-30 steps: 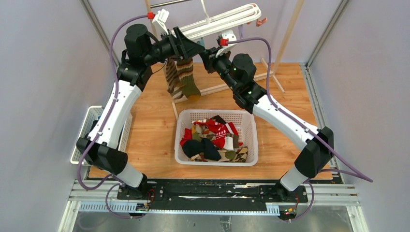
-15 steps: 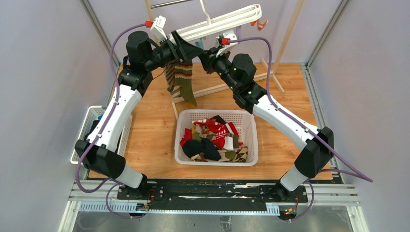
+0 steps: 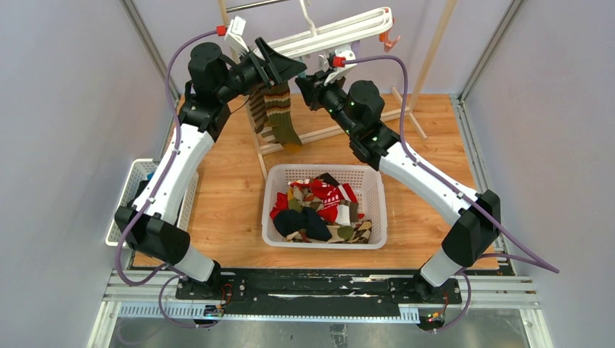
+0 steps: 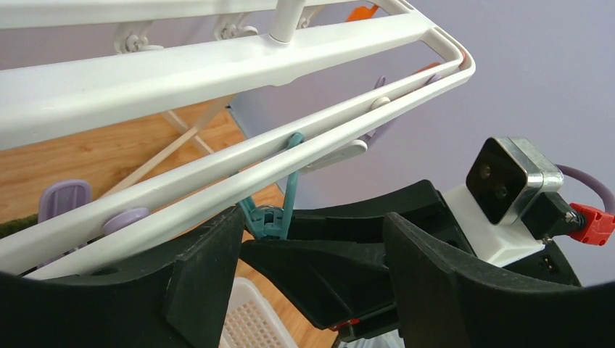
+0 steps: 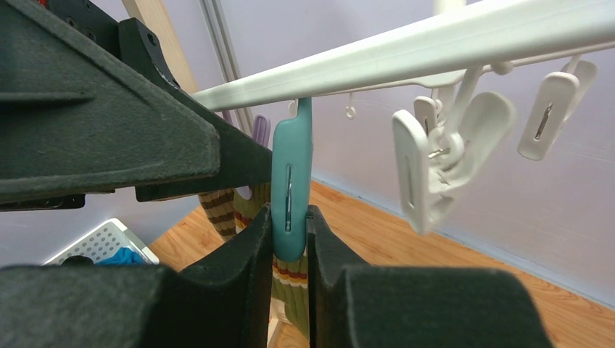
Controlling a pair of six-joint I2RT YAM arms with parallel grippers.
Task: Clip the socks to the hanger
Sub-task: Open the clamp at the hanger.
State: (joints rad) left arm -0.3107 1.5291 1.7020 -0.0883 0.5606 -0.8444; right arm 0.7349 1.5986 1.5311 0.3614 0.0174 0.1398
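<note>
The white hanger (image 3: pixel 333 32) hangs tilted at the back. My right gripper (image 5: pixel 290 232) is shut on a teal clip (image 5: pixel 291 188) dangling from its rail (image 5: pixel 406 51). An olive-striped sock (image 5: pixel 319 279) hangs just behind and below that clip; a second striped sock (image 3: pixel 257 109) hangs beside it. My left gripper (image 4: pixel 312 268) stands open just under the rails (image 4: pixel 217 181), with nothing between its fingers but the right gripper's finger beyond. In the top view both grippers (image 3: pixel 279 67) (image 3: pixel 304 81) meet under the hanger, above the olive-striped sock (image 3: pixel 281 116). More socks (image 3: pixel 319 210) fill the basket.
A white basket (image 3: pixel 377 210) stands mid-table. A smaller white tray (image 3: pixel 125 206) with dark and blue cloth sits at the left edge. The wooden rack (image 3: pixel 435 51) stands behind the hanger. White clips (image 5: pixel 428 167) and lilac clips (image 4: pixel 62 199) dangle near the teal one.
My left gripper has opened wider. The hanging socks swayed a little. The right gripper keeps its hold on the teal clip.
</note>
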